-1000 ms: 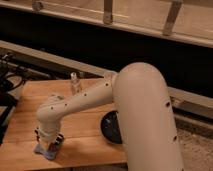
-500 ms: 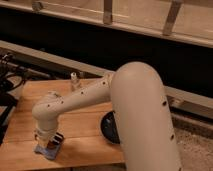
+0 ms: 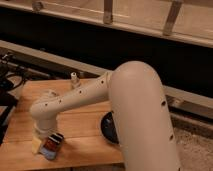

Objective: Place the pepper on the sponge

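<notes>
The pepper, a small red-orange piece, lies on top of the sponge, a flat light-blue pad near the front left edge of the wooden table. My gripper hangs at the end of the white arm, low above the pepper and sponge. Whether it still grasps the pepper I cannot tell.
A black round dish sits on the table right of the sponge, half hidden behind the arm. A small white upright object stands at the table's back edge. Dark cables lie off the left side. The pale yellow piece at the sponge's left is my gripper's finger.
The arm's big upper link has swung slightly left and fills more of the view. The gripper stays low over the sponge, and the pepper and sponge keep their place.
</notes>
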Robot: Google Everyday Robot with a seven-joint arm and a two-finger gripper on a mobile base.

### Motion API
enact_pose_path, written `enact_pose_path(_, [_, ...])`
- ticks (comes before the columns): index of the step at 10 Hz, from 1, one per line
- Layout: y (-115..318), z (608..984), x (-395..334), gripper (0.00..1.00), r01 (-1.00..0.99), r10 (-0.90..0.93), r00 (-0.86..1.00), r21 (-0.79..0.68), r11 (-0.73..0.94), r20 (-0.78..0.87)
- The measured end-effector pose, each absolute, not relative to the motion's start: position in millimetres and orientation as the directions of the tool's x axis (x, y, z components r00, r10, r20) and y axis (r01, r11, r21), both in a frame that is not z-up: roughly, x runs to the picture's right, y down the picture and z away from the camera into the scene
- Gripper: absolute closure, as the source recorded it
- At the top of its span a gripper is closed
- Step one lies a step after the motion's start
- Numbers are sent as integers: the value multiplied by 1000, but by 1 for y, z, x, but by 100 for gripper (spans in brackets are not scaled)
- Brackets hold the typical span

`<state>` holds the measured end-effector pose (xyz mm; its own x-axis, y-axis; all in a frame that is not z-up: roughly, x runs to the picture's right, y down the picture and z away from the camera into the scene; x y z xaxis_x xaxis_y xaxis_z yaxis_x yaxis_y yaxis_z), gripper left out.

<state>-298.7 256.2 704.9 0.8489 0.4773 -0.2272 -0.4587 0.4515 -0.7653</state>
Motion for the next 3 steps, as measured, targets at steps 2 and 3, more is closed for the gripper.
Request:
enact_pose_path(2, [233,695,-292,20,-513,536,815,-703,492,-220])
enact_pose_path(3, [218,693,-285,20,-553,582,785,-667,499,-215])
